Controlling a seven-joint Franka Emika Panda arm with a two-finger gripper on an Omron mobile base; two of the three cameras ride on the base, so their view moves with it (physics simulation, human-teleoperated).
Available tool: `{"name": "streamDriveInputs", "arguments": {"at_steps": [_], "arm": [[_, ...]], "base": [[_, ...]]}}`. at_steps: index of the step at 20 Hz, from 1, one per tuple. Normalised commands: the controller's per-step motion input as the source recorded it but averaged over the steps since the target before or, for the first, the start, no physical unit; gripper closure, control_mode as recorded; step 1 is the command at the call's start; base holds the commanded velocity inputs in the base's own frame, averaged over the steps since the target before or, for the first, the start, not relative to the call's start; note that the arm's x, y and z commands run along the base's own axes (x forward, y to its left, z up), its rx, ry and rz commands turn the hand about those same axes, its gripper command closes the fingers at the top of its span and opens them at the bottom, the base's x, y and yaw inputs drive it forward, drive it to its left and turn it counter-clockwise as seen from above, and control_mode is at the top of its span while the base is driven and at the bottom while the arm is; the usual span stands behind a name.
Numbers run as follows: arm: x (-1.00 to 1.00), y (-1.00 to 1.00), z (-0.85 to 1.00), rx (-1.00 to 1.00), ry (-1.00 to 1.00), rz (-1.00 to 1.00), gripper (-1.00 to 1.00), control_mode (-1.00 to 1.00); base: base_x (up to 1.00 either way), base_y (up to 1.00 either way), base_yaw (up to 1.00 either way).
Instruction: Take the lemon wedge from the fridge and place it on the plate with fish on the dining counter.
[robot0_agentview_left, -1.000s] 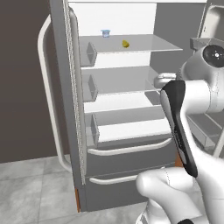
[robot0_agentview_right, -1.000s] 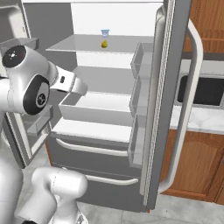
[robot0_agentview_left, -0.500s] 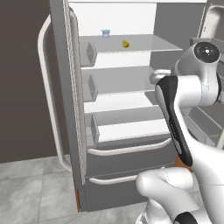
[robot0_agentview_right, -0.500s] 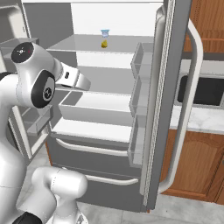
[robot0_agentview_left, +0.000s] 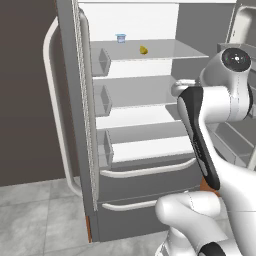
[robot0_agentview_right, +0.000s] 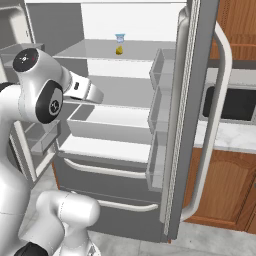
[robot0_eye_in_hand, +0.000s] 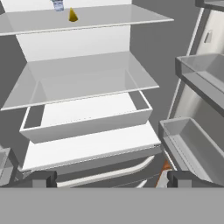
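A: Where is the lemon wedge (robot0_agentview_left: 143, 50)?

B: On the top glass shelf (robot0_agentview_left: 165, 49) of the open fridge (robot0_agentview_left: 140, 150), toward the back of the shelf, just beside a small blue cup (robot0_agentview_left: 120, 38), which stands nearer the back wall.

A: And the gripper (robot0_eye_in_hand: 111, 178)?

B: Its two dark fingertips (robot0_eye_in_hand: 41, 178) stand wide apart, released, grasping nothing. It points into the fridge at the level of the lower shelves and the open bin (robot0_eye_in_hand: 87, 118), well below the wedge.

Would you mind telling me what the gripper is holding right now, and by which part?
Nothing: the gripper is open and empty, and the lemon wedge sits on the fridge's top shelf.
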Motion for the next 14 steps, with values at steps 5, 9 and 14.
{"name": "streamDriveInputs", "arguments": {"at_steps": [5, 9, 14], "arm": [[0.08, 0.01, 0.0, 0.0, 0.0, 0.01, -1.0, -1.0], [0.13, 0.0, 0.0, 0.0, 0.0, 0.0, -1.0, 1.0], [0.0, 0.0, 0.0, 0.0, 0.0, 0.0, -1.0, 1.0]], "base": [[0.0, 0.0, 0.0], [0.26, 0.0, 0.0], [0.71, 0.0, 0.0]]}}
